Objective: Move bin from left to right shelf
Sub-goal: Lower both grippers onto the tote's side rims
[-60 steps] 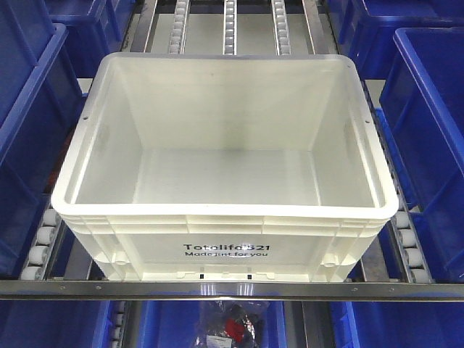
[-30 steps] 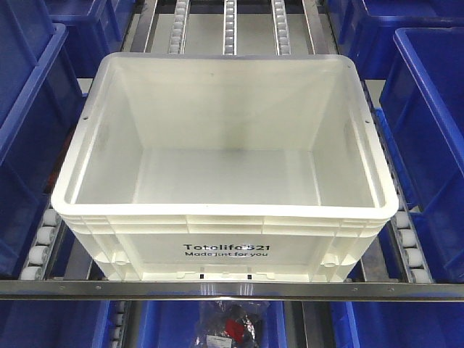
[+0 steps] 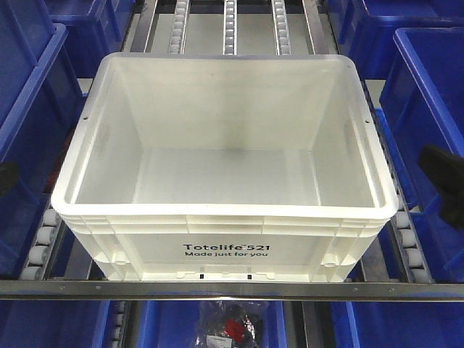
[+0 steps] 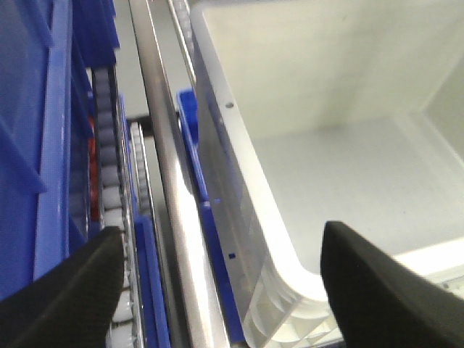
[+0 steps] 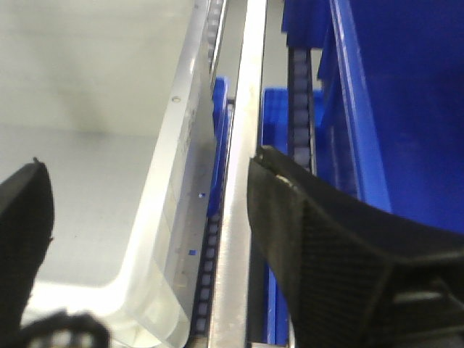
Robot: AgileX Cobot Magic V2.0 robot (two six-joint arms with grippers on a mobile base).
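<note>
Approached walls of bin (image 3: 225,250), at front edge of roller shelf (image 3: 72,290), with left end effector (image 4: 225,283) and right end effector (image 5: 156,246) wide open, empty; risked tilt from uneven closure.

left end effector (image 4: 217,290): black fingers (image 4: 65,290) spread wide | right end effector (image 5: 167,254): black fingers (image 5: 341,268) spread wide | front view: both show only at side edges

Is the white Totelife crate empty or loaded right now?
Empty: the white crate shows a bare floor in all three views, nothing inside.
</note>
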